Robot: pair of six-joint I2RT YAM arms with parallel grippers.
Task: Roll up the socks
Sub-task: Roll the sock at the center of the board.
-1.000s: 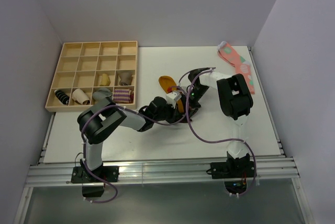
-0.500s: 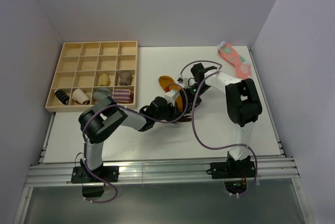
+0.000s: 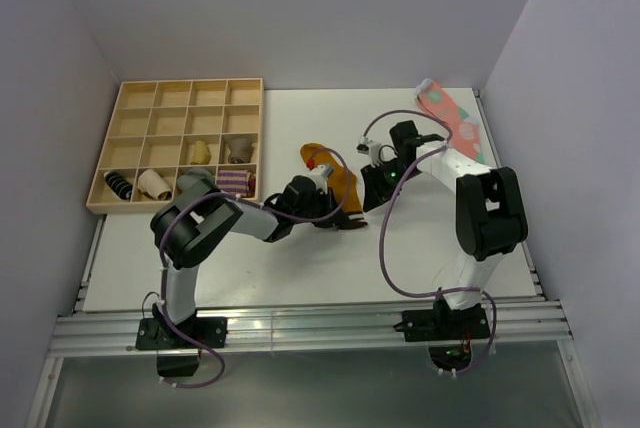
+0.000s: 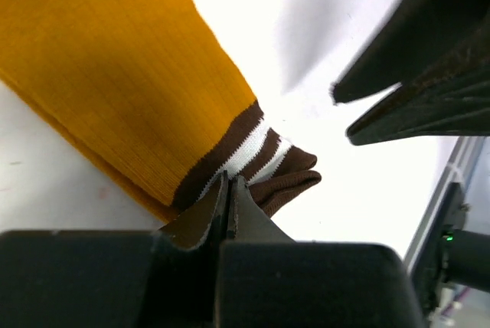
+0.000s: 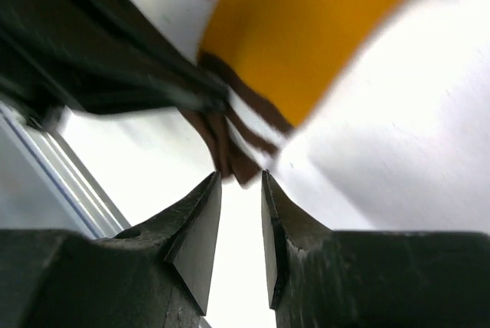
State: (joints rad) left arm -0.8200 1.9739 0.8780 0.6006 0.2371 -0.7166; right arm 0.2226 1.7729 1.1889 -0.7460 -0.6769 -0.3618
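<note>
The mustard-orange sock (image 3: 337,181) lies flat at the table's middle, its dark brown white-striped cuff (image 3: 350,220) toward the near side. My left gripper (image 3: 338,218) is shut with its tips pinching the cuff edge; in the left wrist view the gripper (image 4: 230,182) meets the cuff (image 4: 264,158) and the orange body (image 4: 115,60) stretches away to the upper left. My right gripper (image 3: 373,198) is just right of the cuff and holds nothing. In the right wrist view its jaws (image 5: 241,190) stand slightly apart, just short of the cuff (image 5: 230,148).
A wooden compartment tray (image 3: 130,98) at the back left holds several rolled sock bundles (image 3: 235,183). A pink sock with pale spots (image 3: 455,120) lies at the back right by the wall. White walls close in the table on three sides.
My right gripper has lifted and moved toward the back, off the sock. My left gripper has stayed at the cuff, and the sock now lies flatter and wider.
</note>
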